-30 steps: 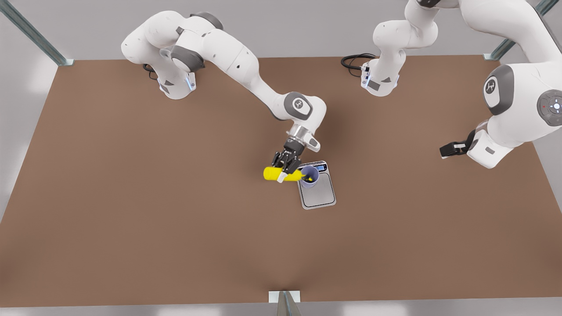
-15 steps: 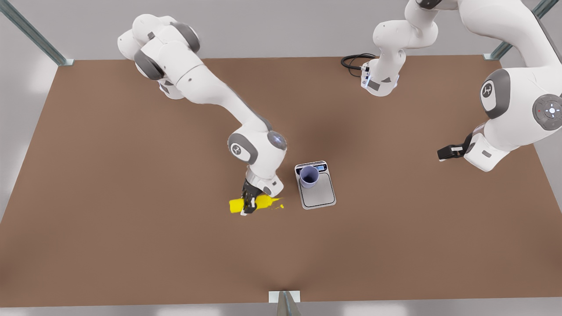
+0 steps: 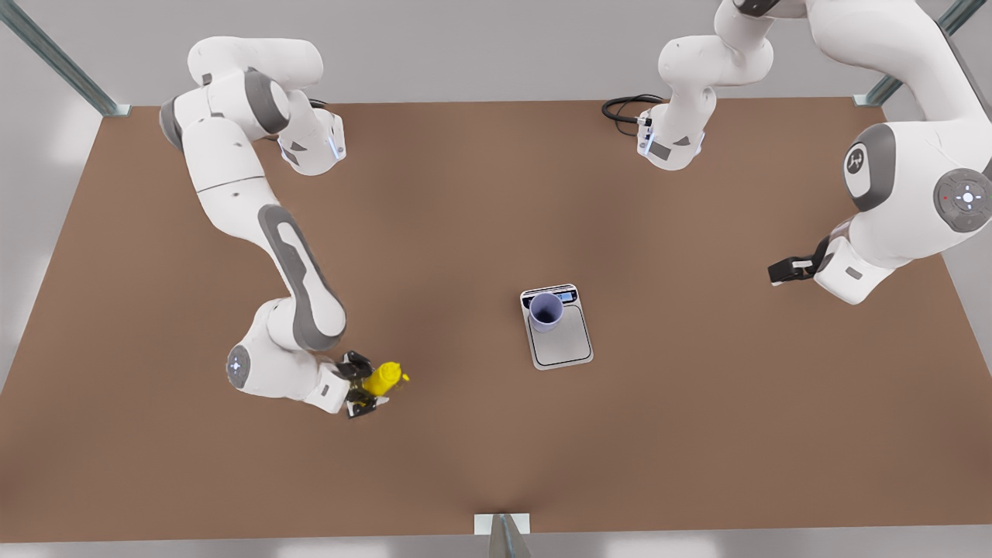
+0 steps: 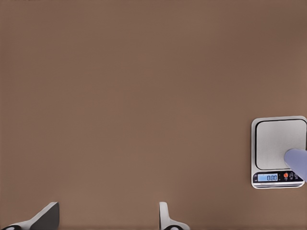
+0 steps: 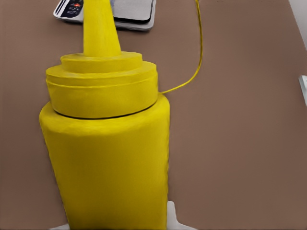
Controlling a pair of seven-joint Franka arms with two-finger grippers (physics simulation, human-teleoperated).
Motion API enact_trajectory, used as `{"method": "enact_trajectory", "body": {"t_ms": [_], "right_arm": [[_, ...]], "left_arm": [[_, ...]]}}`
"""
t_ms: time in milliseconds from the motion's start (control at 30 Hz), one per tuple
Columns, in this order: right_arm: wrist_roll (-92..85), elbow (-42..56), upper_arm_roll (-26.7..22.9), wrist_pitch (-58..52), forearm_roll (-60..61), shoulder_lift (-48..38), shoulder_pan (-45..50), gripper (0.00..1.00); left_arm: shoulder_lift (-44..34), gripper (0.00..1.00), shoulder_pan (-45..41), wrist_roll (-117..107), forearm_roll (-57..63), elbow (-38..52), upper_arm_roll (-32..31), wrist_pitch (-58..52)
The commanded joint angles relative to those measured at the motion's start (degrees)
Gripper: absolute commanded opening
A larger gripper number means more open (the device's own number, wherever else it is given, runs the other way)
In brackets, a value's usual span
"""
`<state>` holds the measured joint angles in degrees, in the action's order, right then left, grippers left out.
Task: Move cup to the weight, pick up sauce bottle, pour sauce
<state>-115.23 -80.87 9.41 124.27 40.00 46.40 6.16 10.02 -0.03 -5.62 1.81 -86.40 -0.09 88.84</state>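
A brown table (image 3: 697, 434) carries a small digital kitchen scale (image 3: 559, 341) near its middle, with its display strip toward the far edge where the two arm bases stand. A pale lavender-blue cup (image 3: 545, 311) stands upright on the scale's platform, at the corner beside the display. In the left wrist view the scale (image 4: 279, 152) shows with a lit blue screen, and the cup (image 4: 297, 162) is a pale shape over the platform's edge. The right tool (image 3: 364, 391) is well apart from the scale, toward the table's left edge as the front view shows it, and it pinches a bright yellow sauce bottle (image 3: 383, 378) whose nozzle points toward the scale. In the right wrist view the sauce bottle (image 5: 108, 153) rises between the fingers, and a thin yellow thread of sauce (image 5: 194, 57) curls beside it. The left tool (image 3: 790, 268) waits raised near the table's opposite edge, its fingers (image 4: 165, 218) spread apart.
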Motion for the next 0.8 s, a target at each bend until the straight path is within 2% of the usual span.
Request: {"method": "enact_trajectory", "body": {"t_ms": [0, 100, 300, 433, 767], "right_arm": [[-1.84, -0.25, -0.01, -1.22, 3.32, 0.01, -0.10, 0.56], [-6.67, -2.53, -0.01, -7.98, 14.40, 0.45, -1.86, 0.56], [-14.06, -5.79, -0.01, -17.83, 19.85, 1.94, -7.66, 0.56], [-20.65, -5.70, -0.01, -17.92, 23.10, 4.93, -8.80, 0.56], [-19.95, -5.70, -0.01, -16.69, 23.37, 7.04, -8.19, 0.56]], "left_arm": [[0.00, 1.00, 0.03, -0.09, -0.05, 0.00, 0.00, -0.07], [0.00, 1.00, 0.03, -0.17, -0.05, 0.00, 0.00, -0.07], [0.08, 1.00, -0.41, -0.35, -0.05, 0.00, 0.00, 0.02], [0.08, 1.00, -0.33, -0.35, -0.05, 0.00, 0.00, -0.07], [0.26, 1.00, -0.41, -0.35, -0.05, 0.00, 0.00, -0.07]]}}
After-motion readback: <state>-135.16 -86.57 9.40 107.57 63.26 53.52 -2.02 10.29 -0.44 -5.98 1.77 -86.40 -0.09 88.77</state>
